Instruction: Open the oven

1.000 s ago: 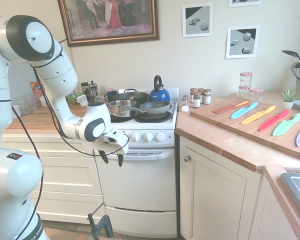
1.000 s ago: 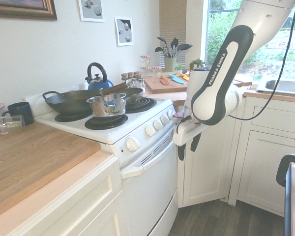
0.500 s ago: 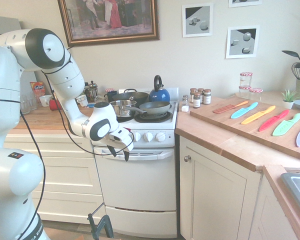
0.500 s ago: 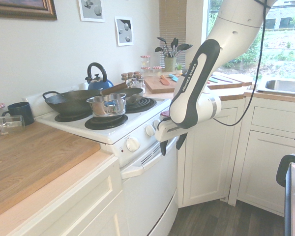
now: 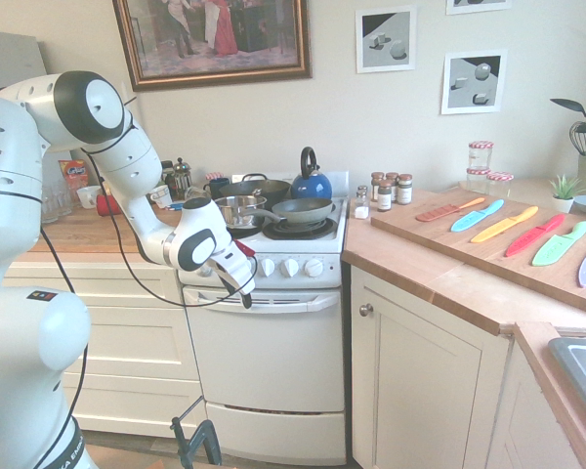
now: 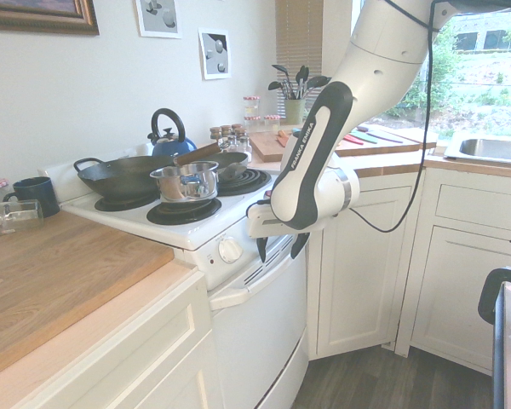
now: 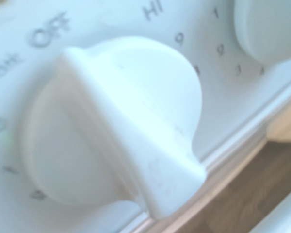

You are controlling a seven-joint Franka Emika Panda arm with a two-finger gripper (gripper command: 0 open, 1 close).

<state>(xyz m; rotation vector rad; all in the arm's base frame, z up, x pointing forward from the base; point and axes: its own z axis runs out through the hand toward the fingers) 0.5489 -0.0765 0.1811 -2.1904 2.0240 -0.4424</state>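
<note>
Oven [image 5: 269, 362] sits centre-left of frame, door shut; the jaws [image 5: 242, 290] hang spread and empty just before the knob panel above the door handle [image 5: 264, 302], wrist view filled by one knob [image 7: 111, 126], presumably lining up to hook it.

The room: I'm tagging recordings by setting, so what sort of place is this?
A home kitchen: a white oven with pans on its burners, a blue kettle, and a cutting board on the counter.

My arm's bent low at the elbow, wrist tilted forward. My gripper [image 6: 278, 247] points downward, fingers spread apart.
</note>
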